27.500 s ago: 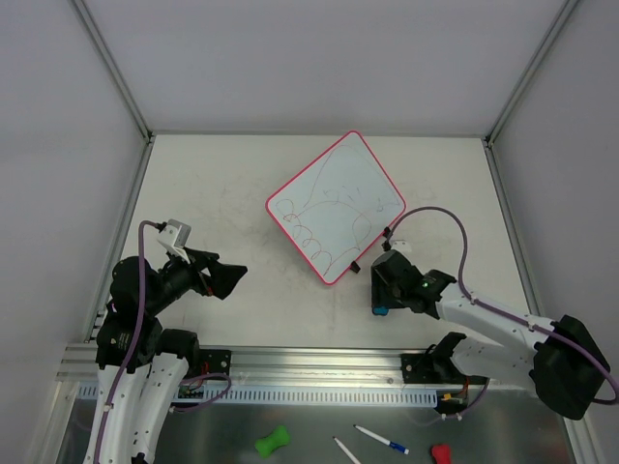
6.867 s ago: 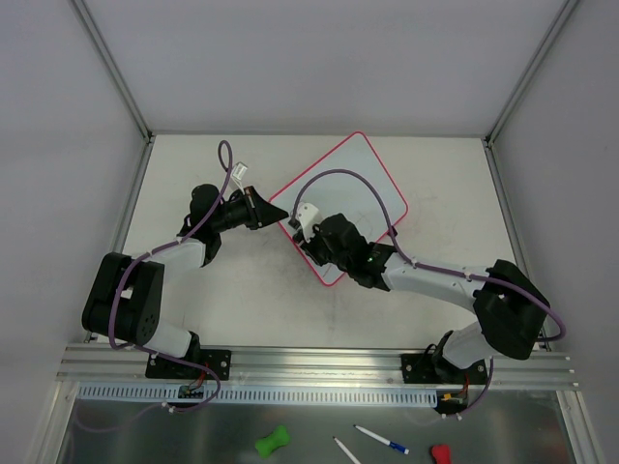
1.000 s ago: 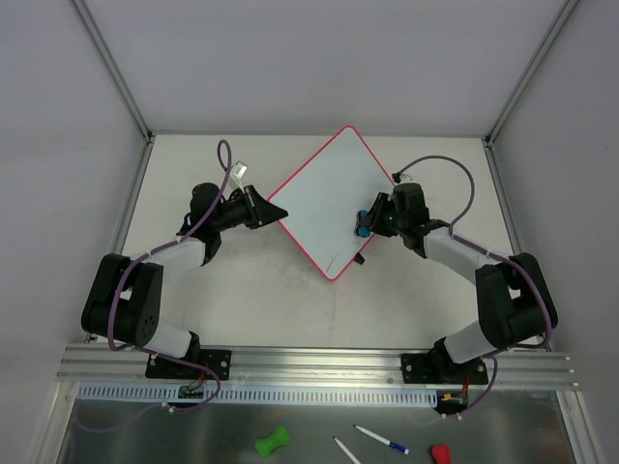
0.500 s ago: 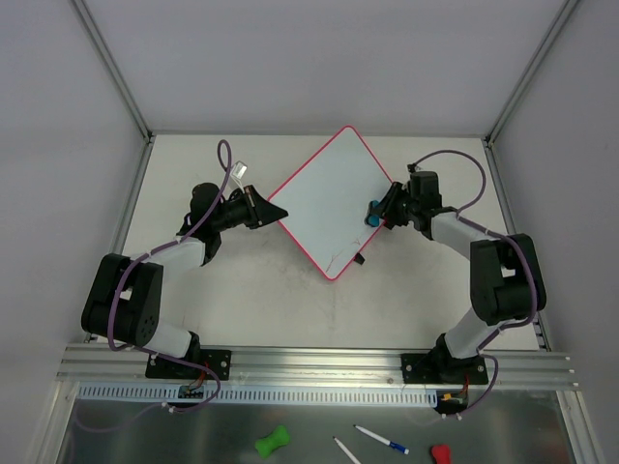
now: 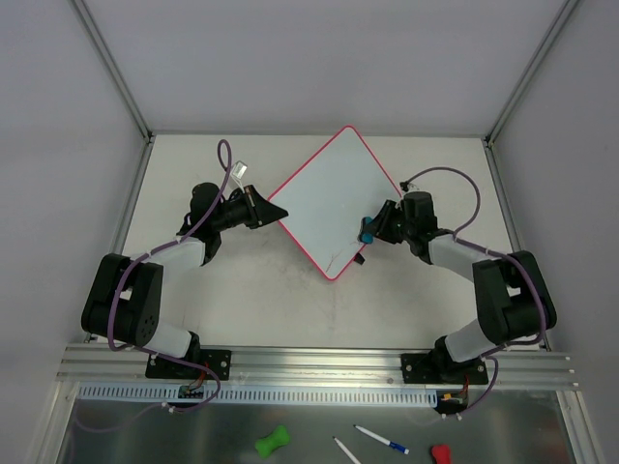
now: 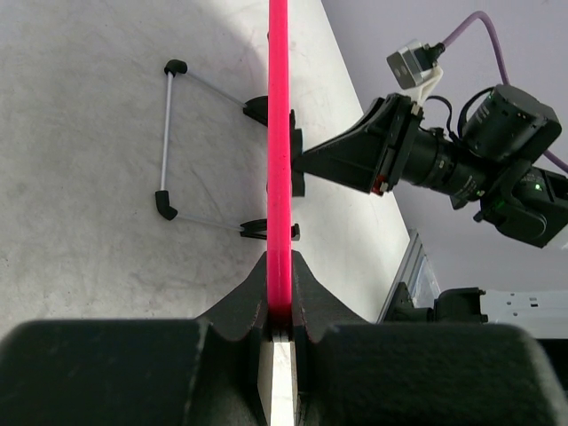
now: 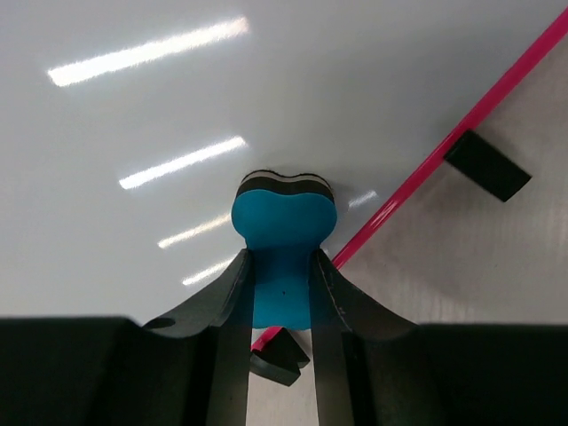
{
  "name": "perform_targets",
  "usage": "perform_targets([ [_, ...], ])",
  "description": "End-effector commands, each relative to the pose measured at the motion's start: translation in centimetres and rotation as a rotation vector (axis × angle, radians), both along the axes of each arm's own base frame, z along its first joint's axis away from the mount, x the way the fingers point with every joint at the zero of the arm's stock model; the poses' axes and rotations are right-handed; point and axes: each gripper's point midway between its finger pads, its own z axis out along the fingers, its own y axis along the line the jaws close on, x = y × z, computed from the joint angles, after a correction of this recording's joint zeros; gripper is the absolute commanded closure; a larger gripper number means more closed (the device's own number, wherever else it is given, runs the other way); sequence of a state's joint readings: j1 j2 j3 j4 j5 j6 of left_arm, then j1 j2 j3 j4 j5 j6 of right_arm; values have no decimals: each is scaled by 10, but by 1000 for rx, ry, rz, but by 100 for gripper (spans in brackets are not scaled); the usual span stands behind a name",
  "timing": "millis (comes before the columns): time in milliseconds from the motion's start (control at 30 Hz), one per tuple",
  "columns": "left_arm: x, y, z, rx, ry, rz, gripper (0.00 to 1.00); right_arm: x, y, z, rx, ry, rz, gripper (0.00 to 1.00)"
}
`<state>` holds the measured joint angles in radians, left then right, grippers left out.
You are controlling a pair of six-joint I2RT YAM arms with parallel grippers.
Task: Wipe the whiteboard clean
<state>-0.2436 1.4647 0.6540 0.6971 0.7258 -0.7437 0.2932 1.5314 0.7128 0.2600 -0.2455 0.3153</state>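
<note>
The right gripper (image 7: 282,271) is pinching a blue eraser (image 7: 282,240), both fingers (image 7: 232,288) clamped tight on its waist. Straight ahead of the fingertips, the eraser's dark felt end is meeting the white face of the whiteboard (image 7: 177,98), just inside the pink-red rim (image 7: 444,153). That rim is running diagonally past the right of the fingers. Beyond it, over the grey table (image 7: 479,266), a black clip (image 7: 488,166) is sticking out from the board's edge. A second black clip is showing just under the fingers, partly hidden by them.

The left gripper (image 6: 280,306) is clamping the board itself, its fingers closed on the rim, which this wrist camera is seeing edge-on. The pink strip is running straight away from the fingertips. To its left a thin wire loop (image 6: 168,133) with black ends is showing against the table, its two legs reaching the rim. To the right and farther ahead, the right gripper is pointing in toward the board.

In the top view, the left gripper is holding the board's left corner. The board is stretching away from it as a diamond, with the right gripper working at the opposite, right-hand edge. A faint thin mark (image 5: 333,261) is showing near the board's near corner. Whether the board is lying flat or being lifted I cannot tell.
</note>
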Motion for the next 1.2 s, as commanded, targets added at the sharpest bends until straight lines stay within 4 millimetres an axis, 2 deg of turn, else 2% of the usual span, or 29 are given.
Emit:
perform_targets([
  [0,-13,-14,7,4,-26,-85,100,-13,14,9,15,-32,32,100],
  [167,-12,-14,6,4,-20,-82,100,-26,26,10,-6,-54,79,100],
  [367,-13,-14,6,4,-19,-83,100,-30,37,9,-80,-133,151,100],
  [600,-13,-15,6,4,-20,-86,100,-35,74,19,51,-224,295,100],
  [800,-13,-15,6,5,-20,-87,100,-44,89,24,57,-261,363,100],
  [1000,-13,-16,4,6,-18,-88,100,-45,89,30,59,-283,375,100],
  [1167,-14,-15,5,6,-20,-88,100,-33,57,13,-29,-213,228,100],
])
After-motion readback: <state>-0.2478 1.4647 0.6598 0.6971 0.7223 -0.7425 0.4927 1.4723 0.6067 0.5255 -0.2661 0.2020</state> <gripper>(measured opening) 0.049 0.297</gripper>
